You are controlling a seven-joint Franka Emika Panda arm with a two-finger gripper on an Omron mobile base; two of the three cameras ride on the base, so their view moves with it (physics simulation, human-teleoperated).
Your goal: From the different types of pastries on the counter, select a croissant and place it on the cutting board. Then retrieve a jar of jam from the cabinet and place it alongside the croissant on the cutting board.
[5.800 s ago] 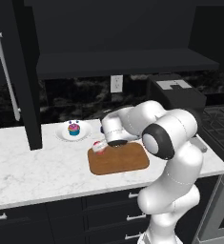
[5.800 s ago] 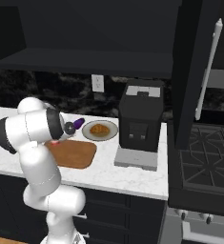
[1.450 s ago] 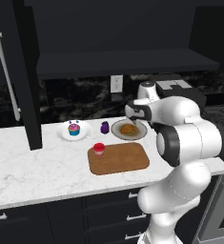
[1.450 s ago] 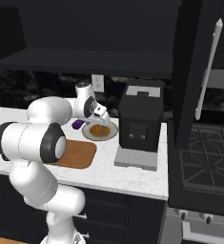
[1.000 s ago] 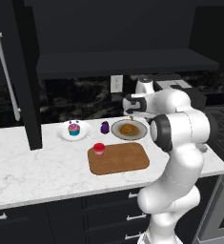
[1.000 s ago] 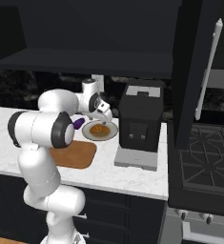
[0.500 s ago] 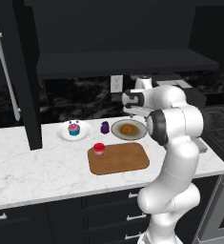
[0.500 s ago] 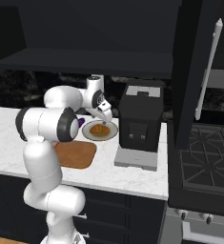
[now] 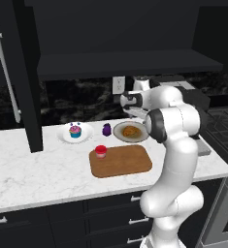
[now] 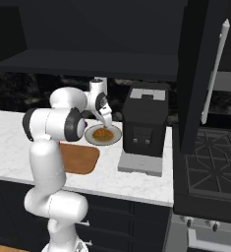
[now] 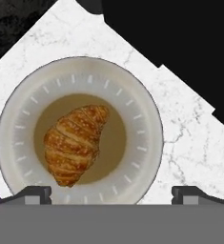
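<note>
A golden-brown croissant point(image 9: 130, 131) point(image 10: 102, 134) point(image 11: 75, 144) lies on a white plate point(image 9: 117, 134) point(image 11: 147, 119) at the back of the marble counter point(image 9: 33, 179). Right above it my gripper point(image 9: 136, 115) point(image 10: 107, 120) point(image 11: 112, 193) hangs open and points down, with nothing between its fingers. The red jar of jam point(image 9: 101, 151) stands on the far left corner of the brown cutting board point(image 9: 125, 162) point(image 10: 81, 158), which lies just in front of the plate. The cupcake point(image 9: 75, 131) sits on its own plate further left.
A small dark purple object point(image 9: 106, 129) stands between the two plates. A black coffee machine point(image 10: 145, 125) stands right of the croissant plate, and a stove point(image 10: 213, 165) beyond it. The dark cabinet shelf point(image 9: 125, 63) hangs overhead; its tall door has a silver handle point(image 9: 5, 68).
The gripper left the jam jar on the board and swung back over the croissant plate. In the last second the arm has turned while the hand stayed above the plate.
</note>
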